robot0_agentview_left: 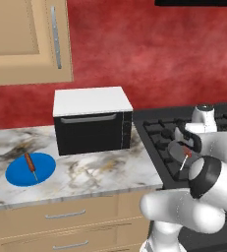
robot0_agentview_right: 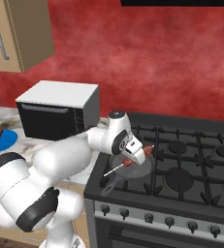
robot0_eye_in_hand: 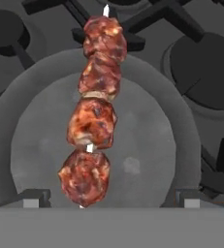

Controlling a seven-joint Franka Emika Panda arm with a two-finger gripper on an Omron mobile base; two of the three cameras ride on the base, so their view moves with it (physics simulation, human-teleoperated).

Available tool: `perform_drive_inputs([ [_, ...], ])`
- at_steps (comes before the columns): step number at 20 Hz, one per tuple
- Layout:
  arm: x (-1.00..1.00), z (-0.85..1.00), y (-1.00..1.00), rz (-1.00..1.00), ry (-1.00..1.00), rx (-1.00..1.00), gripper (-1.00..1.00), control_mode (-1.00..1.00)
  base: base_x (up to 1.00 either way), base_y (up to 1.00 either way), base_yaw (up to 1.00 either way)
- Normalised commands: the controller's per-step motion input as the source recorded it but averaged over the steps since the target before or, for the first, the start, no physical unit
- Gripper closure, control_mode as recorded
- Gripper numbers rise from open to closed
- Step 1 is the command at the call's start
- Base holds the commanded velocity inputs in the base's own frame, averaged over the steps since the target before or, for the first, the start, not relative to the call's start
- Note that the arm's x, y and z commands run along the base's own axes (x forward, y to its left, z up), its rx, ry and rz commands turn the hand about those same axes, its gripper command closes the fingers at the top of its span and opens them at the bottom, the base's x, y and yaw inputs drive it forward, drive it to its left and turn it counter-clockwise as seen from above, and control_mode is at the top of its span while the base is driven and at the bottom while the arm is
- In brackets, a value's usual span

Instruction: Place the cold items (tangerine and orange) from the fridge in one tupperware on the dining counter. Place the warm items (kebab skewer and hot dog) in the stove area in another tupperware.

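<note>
No writing shows; the pincer [robot0_eye_in_hand: 108,203] stands spread wide over the kebab skewer [robot0_eye_in_hand: 94,116].

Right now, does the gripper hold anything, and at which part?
Nothing is held. The gripper is open above the kebab skewer, which lies in the pan on the stove.

kebab skewer [robot0_eye_in_hand: 95,114]: one, carrying four chunks of meat
pan [robot0_eye_in_hand: 147,145]: one, grey, on the stove
hot dog [robot0_agentview_left: 30,164]: one, on a stick
blue plate [robot0_agentview_left: 17,176]: one
toaster oven [robot0_agentview_left: 92,119]: one, black with a white top
stove [robot0_agentview_right: 191,169]: one, with seven knobs showing along its front in the right base view
upper cabinet handle [robot0_agentview_left: 55,37]: one
drawer handles [robot0_agentview_left: 65,214]: two, under the counter
gripper [robot0_agentview_right: 138,154]: one
</note>
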Motion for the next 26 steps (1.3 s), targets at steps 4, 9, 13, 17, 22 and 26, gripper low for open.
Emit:
perform_drive_inputs([
  [4, 0.56, -0.47, -0.28, 0.0, 0.09, 0.0, -1.0, -1.0, 0.0, 0.0, 0.0],
  [9, 0.68, -0.34, 0.0, 0.02, 0.03, 0.0, -1.0, -1.0, 0.0, 0.0, 0.0],
  [13, 0.48, -0.43, -0.06, 0.01, 0.03, 0.0, -1.0, -1.0, 0.0, 0.0, 0.0],
  [17, 0.0, -0.76, -0.43, 0.0, 0.01, 0.0, -1.0, -1.0, 0.0, 0.0, 0.0],
  [22, -0.14, -0.68, -0.14, -0.01, 0.01, 0.0, 1.0, -1.0, 0.0, 0.0, 0.0],
  [26, -0.73, -0.28, -0.11, -0.01, -0.06, 0.04, 1.0, -1.0, 0.0, 0.0, 0.0],
])
